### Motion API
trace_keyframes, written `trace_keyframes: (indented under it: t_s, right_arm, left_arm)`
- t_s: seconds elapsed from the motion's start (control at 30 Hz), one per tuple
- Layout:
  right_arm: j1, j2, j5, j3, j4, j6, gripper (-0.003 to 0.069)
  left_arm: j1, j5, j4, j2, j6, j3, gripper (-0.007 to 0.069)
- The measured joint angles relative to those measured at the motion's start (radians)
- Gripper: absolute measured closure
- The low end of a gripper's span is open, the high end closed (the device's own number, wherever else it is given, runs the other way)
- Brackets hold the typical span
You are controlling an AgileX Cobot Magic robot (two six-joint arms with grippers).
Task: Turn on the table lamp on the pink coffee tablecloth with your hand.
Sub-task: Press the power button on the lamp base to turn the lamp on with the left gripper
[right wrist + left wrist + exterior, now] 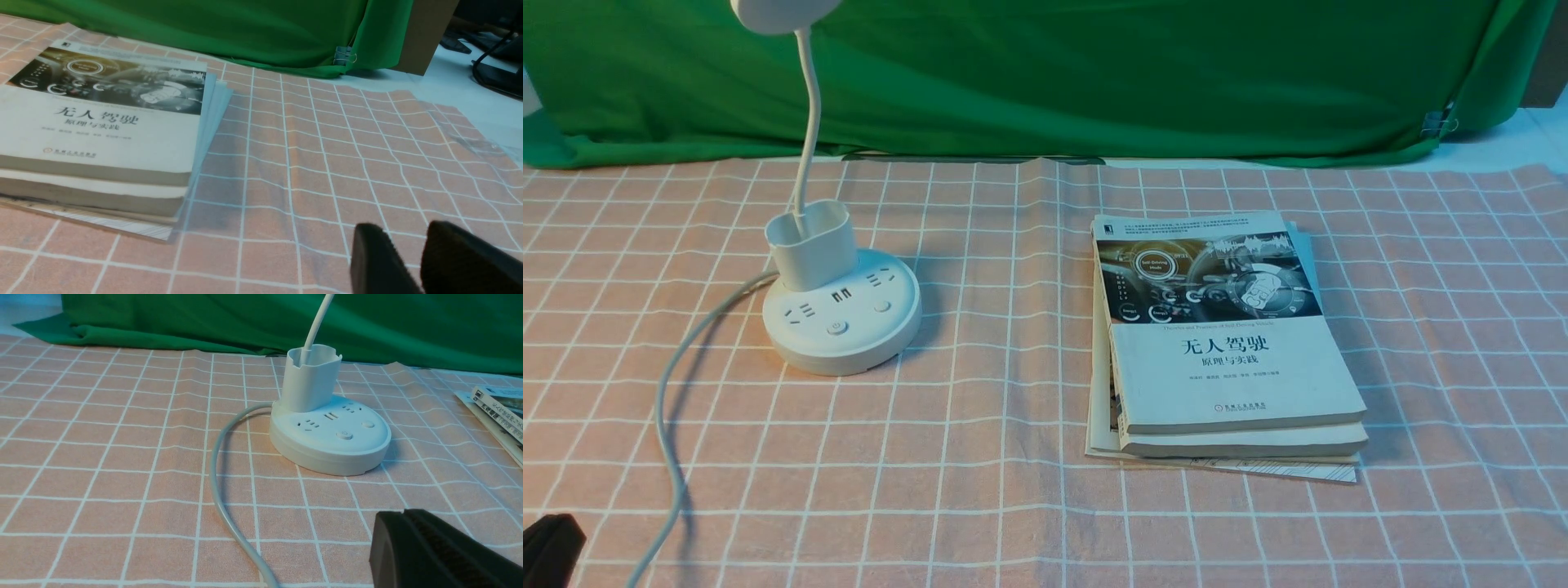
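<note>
**Inspector:** Edges and working room on the pink coffee tablecloth point(980, 457)?

**Recorder:** Its far edge meets the green backdrop point(1045, 73), which a metal clip point(1437, 122) pins at the right. In the right wrist view the cloth's right edge ends on a pale table surface point(461, 81). A broad strip of bare cloth separates the table lamp point(841, 318) on the left from a stack of books point(1225, 351) on the right. The near cloth in front of both is open. The grey cord point(670, 392) crosses it, curving from the left side of the lamp base toward the near edge.

**Inspector:** Legible writing?

**Recorder:** The top book's cover reads "无人驾驶", with "原理与实践" beneath. The finer print is too small to read. The lamp base carries socket slots and two round buttons, one point(836, 328) at its near front and the other point(882, 307) to the right. Their symbols cannot be made out.

**Inspector:** The lamp's position relative to the grippers?

**Recorder:** The lamp stands upright, left of centre. Its oval cup point(810, 241) sits at the back of the base, and the thin neck point(809, 122) rises from the cup to a head cut off by the frame's top. The left gripper point(402, 516) sits low at the near left corner, well apart from the base, with the cord passing near it. Its fingers are pressed together and grip nothing. The right gripper point(412, 234) is low over bare cloth to the right of the books. Its fingers are parted by a narrow gap and grip nothing.
</note>
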Motion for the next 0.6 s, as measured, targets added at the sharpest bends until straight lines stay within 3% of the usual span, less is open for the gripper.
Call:
trace_keyframes:
  t_s: [0.17,0.33,0.37,0.47,0.6]
  right_arm:
    - [0.000,0.000,0.000,0.000,0.000,0.000,0.0419]
    - [0.000,0.000,0.000,0.000,0.000,0.000,0.0419]
    - [0.000,0.000,0.000,0.000,0.000,0.000,0.0419]
    - [0.000,0.000,0.000,0.000,0.000,0.000,0.0419]
    - [0.000,0.000,0.000,0.000,0.000,0.000,0.0419]
  left_arm:
    - [0.000,-0.178,0.007,0.000,0.000,0.000,0.0603]
    - [0.000,-0.572,0.010,0.000,0.000,0.000,0.0603]
    - [0.000,-0.572,0.010,0.000,0.000,0.000,0.0603]
    - [0.000,-0.764,0.022,0.000,0.000,0.000,0.0603]
    - [0.000,-0.975,0.067,0.000,-0.092,0.000,0.0603]
